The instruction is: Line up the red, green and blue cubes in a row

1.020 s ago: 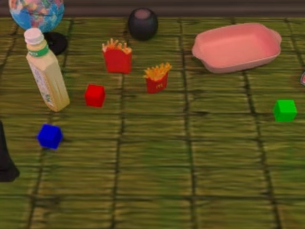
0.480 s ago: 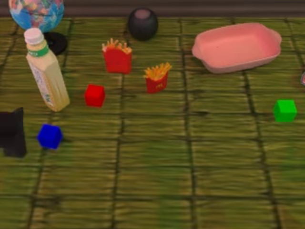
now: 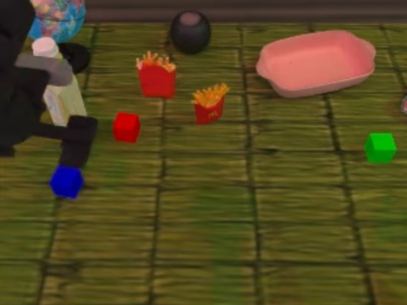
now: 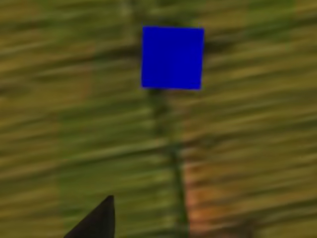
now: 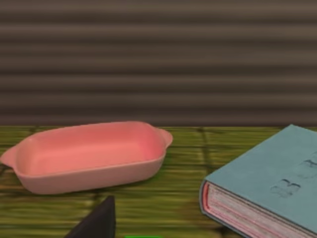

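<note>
The blue cube (image 3: 66,181) sits on the bench (image 3: 254,241) near its left edge, and in the left wrist view the blue cube (image 4: 172,58) lies flat on the woven mat, untouched. The red cube (image 3: 126,126) rests up and to the right of it, nearer the back, while the green cube (image 3: 380,147) stands well apart by the right edge. The left end effector (image 3: 77,141) hangs just above the blue cube and beside the red one; whether its fingers are spread or pressed together cannot be told. Behind the arm stand a pale bottle (image 3: 60,95) and a globe (image 3: 58,18). Two red fries cartons (image 3: 156,75) and a dark round pot (image 3: 190,31) stand toward the back, with a pink dish (image 3: 315,62) at the back right. The right wrist view shows the pink dish (image 5: 89,156) and a blue book (image 5: 270,183); the right end effector's state cannot be told either.
</note>
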Motion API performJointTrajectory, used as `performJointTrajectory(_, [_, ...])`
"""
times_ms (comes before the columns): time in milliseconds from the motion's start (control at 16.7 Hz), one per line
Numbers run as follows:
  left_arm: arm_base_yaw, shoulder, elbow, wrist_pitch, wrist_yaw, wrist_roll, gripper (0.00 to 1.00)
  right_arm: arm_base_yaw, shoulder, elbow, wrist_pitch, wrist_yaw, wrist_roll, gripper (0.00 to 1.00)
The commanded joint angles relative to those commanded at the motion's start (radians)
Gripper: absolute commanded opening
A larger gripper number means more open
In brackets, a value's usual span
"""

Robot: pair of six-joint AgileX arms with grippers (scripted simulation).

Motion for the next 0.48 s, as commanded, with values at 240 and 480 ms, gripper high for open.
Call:
performJointTrajectory(240, [-0.035, 0.419, 0.364, -0.226, -0.014, -0.019, 1.0, 0.0, 0.0, 0.0, 0.0, 0.0, 0.0, 1.0])
performJointTrajectory(480, [-0.054, 0.722, 0.728, -0.348, -0.019, -0.046, 1.0, 0.0, 0.0, 0.0, 0.0, 0.0, 0.0, 1.0])
